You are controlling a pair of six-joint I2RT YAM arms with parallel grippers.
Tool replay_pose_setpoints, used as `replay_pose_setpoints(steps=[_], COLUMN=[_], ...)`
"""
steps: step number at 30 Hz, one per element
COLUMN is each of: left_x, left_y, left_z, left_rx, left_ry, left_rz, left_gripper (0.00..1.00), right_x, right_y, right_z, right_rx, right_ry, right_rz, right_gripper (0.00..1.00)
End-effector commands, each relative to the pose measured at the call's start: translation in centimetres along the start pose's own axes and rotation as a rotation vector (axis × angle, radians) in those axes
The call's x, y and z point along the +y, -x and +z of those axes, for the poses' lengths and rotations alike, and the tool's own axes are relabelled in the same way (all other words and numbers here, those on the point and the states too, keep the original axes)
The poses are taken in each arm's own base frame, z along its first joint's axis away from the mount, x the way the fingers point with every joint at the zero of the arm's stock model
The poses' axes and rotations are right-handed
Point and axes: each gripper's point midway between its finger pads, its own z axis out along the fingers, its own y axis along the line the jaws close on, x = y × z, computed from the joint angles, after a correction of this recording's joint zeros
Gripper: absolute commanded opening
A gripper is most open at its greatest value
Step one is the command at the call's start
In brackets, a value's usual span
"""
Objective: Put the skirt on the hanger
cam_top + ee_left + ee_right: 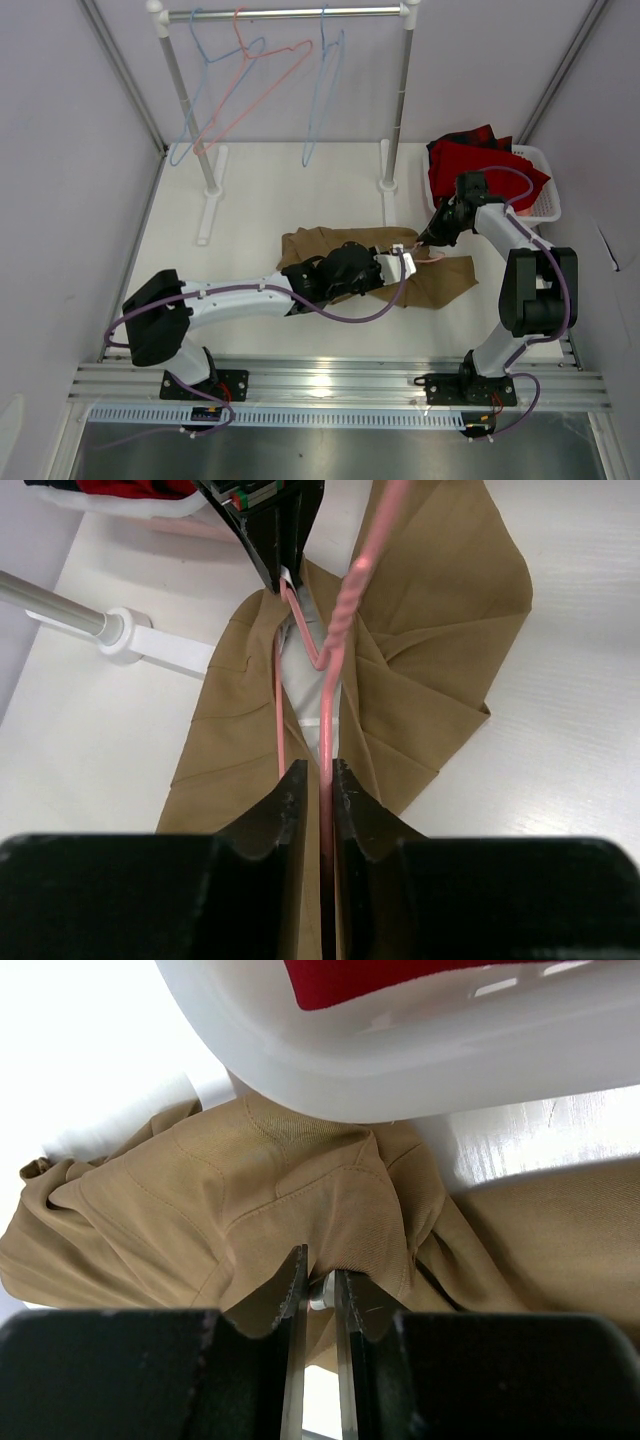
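The tan-brown skirt (440, 285) lies bunched on the table between both arms. It fills the left wrist view (440, 610) and the right wrist view (200, 1200). My left gripper (408, 258) (318, 770) is shut on the salmon-pink wire hanger (345, 620), whose wire runs over the skirt's pale lining. My right gripper (425, 240) (320, 1260) is shut on the skirt's upper edge, with a pale bit of lining between the jaws. It also shows at the top of the left wrist view (285, 570), pinching the cloth beside the hanger's wire.
A white basket (545, 200) (400, 1070) holding a red garment (480, 160) stands at the right, close behind my right gripper. A clothes rack (290, 14) at the back carries two light blue hangers (190, 110) and another pink one (250, 90). Its foot (150, 645) is near the skirt.
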Motion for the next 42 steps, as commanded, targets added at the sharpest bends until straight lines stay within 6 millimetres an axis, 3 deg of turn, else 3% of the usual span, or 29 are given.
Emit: replay_pose_setpoints(steps=[1,2,7,12,14,15,25,31,42], left_x=[1.6,1.6,2.0,2.5,3.0,3.1,3.8,2.9,1.4], left_y=[3.0,3.1,2.4,0.2,1.2,0.5,3.1,5.1,8.6], left_z=[0.0,0.1,0.0,-0.2,-1.0,-1.3,-4.4,-5.8,-8.3], left_rx=[-0.083,-0.084,-0.086,-0.057,-0.117,-0.123,-0.338,-0.427,-0.521], left_ry=[0.048,0.051,0.042,0.059,0.067,0.068,0.031,-0.052,-0.201], left_rz=[-0.027,-0.037,-0.136,-0.243,-0.278,-0.300,-0.422,-0.440,-0.420], left_gripper=[0.05,0.00,0.00,0.00,0.00,0.00,0.00,0.00,0.00], right_x=[0.8,0.8,1.2,0.8,1.2,1.3,2.8,3.2,4.3], right_y=[0.6,0.6,0.6,0.2,0.2,0.2,0.3,0.5,2.1], right_z=[-0.6,-0.6,-1.1,-0.9,-1.4,-1.6,-4.9,-7.0,-12.0], right_rx=[-0.012,-0.012,-0.035,-0.033,-0.046,-0.050,-0.103,-0.141,-0.255], right_ry=[0.023,0.024,0.044,0.054,0.071,0.076,0.120,0.112,0.047], right_rz=[-0.048,-0.047,-0.050,-0.035,-0.035,-0.038,-0.061,-0.087,-0.201], right_gripper=[0.00,0.00,0.00,0.00,0.00,0.00,0.00,0.06,0.04])
